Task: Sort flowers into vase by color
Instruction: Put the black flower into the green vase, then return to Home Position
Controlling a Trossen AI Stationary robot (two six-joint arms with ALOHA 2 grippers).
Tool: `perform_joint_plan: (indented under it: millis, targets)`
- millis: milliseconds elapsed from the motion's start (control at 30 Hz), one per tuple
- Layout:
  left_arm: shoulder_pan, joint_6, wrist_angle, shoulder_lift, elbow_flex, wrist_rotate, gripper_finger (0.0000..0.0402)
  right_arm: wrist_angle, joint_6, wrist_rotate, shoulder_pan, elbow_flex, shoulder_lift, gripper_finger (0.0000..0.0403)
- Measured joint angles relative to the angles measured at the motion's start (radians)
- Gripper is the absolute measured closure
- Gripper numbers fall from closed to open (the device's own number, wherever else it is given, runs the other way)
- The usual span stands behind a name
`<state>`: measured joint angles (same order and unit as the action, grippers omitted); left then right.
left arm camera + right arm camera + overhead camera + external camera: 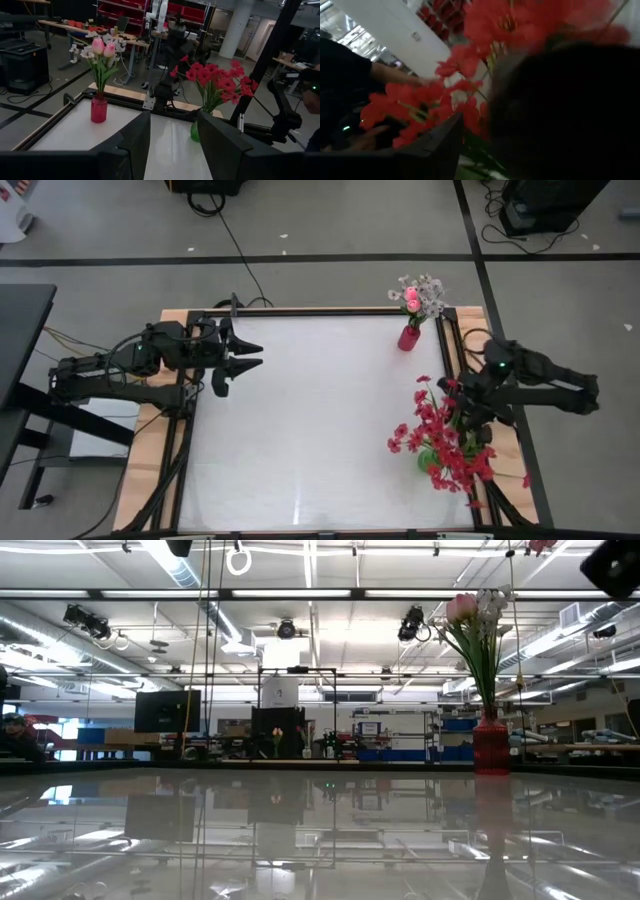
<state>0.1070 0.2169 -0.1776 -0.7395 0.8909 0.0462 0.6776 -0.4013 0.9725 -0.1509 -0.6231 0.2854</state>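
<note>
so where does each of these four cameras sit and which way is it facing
High: overhead, straight down on the table, both arms.
Low: table height, level toward the red vase.
Left wrist: past open left gripper to both vases.
Right wrist: right gripper deep in the red flowers.
Shared: the red vase in high, low, left wrist.

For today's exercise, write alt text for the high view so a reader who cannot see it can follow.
Seen from above, the right gripper hangs open over red flowers in a green vase at the white table's right edge. A red vase of pink and white flowers stands at the far edge; the left gripper waits open at the left.
</note>
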Motion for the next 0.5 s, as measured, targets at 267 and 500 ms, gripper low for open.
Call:
perform_joint_plan:
  millis: [267, 500]
  targets:
    - [0.000, 0.000, 0.000, 0.000, 0.000, 0.000, 0.0232, 0.043, -0.027, 0.059, 0.000, -0.054, 0.057, 0.0163]
    - [0.000, 0.000, 0.000, 0.000, 0.000, 0.000, 0.0232, 0.174, 0.072, -0.062, 0.000, -0.209, 0.064, 0.0163]
